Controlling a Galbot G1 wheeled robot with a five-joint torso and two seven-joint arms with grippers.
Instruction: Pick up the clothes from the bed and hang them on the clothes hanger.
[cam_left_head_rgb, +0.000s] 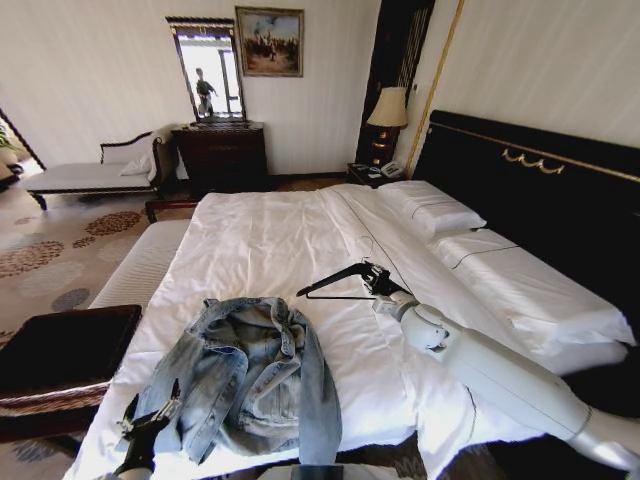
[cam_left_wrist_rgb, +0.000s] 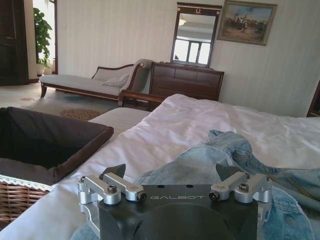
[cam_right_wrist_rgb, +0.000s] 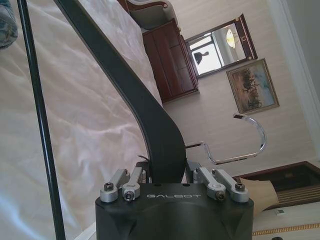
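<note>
Light-blue faded denim jacket (cam_left_head_rgb: 250, 380) crumpled at foot of wide white-duvet bed (cam_left_head_rgb: 270, 240).
My right tool (cam_left_head_rgb: 378, 285) clamps slim black triangular hanger (cam_left_head_rgb: 335, 280) above duvet; my left tool (cam_left_head_rgb: 150, 415) gapes by jacket; dark wood dresser (cam_left_head_rgb: 222, 155) behind.

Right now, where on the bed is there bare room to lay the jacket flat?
Free: white duvet between the denim jacket and the pillows. Crowded: the bed's near edge, with the jacket and left gripper; the right gripper holds the hanger mid-bed.

The bed (cam_left_head_rgb: 270, 240), spread with a white duvet, carries the crumpled denim jacket (cam_left_head_rgb: 245, 375) near its foot and two white pillows (cam_left_head_rgb: 440, 215) by the headboard.
</note>
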